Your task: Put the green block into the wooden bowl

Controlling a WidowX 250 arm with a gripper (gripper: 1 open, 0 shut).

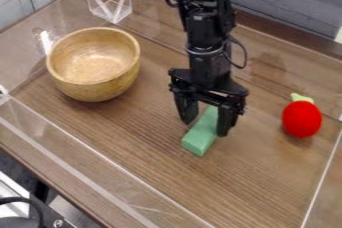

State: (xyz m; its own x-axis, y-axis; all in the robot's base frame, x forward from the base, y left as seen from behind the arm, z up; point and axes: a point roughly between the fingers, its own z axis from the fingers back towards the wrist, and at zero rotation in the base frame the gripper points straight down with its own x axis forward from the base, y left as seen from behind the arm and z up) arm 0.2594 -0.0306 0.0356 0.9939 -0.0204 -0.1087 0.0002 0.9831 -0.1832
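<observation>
The green block [199, 138] lies on the wooden table right of centre, its far end sitting between my fingers. My gripper [207, 120] points straight down over that end, with one dark finger on each side and the jaws spread a little wider than the block. It is open and the block rests on the table. The wooden bowl [91, 87] stands upright to the left, about a bowl's width from the block, and holds nothing.
A red strawberry-like toy [302, 118] sits at the right, near the low clear wall [160, 204] that rims the table. A clear plastic stand [110, 7] is at the back left, behind the bowl.
</observation>
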